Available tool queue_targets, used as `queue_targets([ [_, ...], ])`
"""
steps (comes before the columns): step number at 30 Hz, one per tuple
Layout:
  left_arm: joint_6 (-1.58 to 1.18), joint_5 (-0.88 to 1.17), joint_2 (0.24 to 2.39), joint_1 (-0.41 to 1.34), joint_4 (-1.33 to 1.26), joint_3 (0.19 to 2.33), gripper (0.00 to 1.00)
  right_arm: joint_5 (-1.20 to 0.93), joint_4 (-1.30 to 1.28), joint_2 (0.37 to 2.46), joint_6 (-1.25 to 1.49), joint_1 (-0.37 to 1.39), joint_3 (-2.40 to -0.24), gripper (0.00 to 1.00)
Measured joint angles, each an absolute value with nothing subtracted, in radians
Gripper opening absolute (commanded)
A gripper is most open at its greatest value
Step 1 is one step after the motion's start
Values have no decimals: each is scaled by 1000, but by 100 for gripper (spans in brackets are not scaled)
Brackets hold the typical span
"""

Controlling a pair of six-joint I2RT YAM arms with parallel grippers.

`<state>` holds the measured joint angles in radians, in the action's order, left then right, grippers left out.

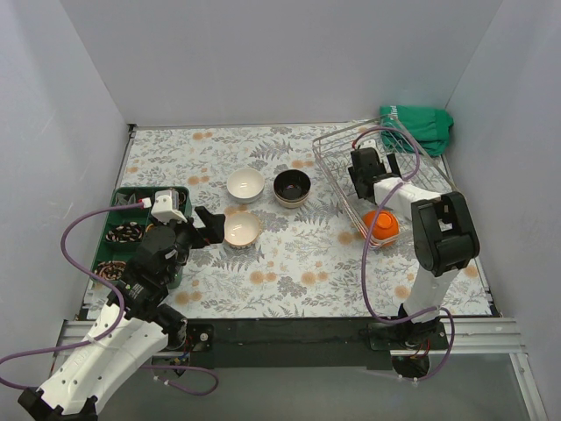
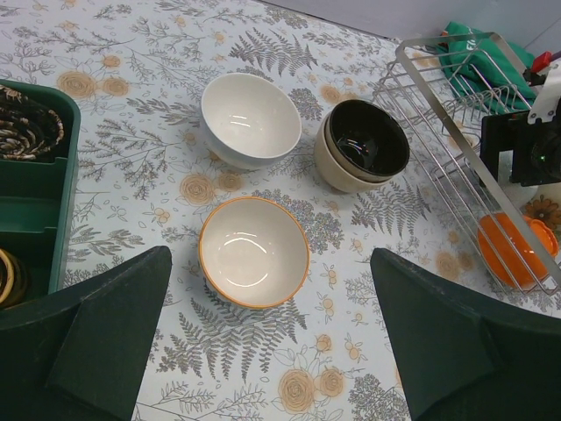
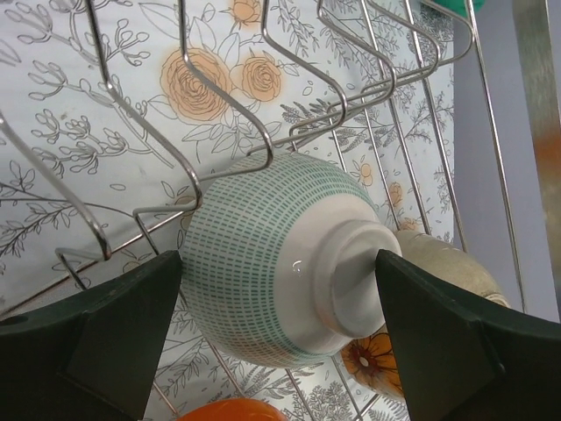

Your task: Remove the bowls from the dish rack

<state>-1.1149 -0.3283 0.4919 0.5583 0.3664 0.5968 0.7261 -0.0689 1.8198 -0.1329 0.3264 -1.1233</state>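
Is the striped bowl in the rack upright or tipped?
Tipped: the striped bowl shows its foot sideways, leaning among the rack prongs.

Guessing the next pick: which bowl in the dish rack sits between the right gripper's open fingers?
The white bowl with teal dashes, lying on its side between the fingers of the right gripper. The orange bowl and the tan bowl lie outside it.

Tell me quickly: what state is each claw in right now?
Left claw: open, holding nothing.
Right claw: open, straddling the green-striped bowl in the dish rack, not gripping it.
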Motion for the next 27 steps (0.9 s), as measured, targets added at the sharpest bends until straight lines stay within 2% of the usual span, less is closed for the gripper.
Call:
queue_targets([
  [15,-1112,-324,487,558,367,597,98,617,-93,1737,-287,327,-1045,99],
  [27,-1108,-323,479,553,367,597,98,626,52,1737,-424,327,-967,99],
])
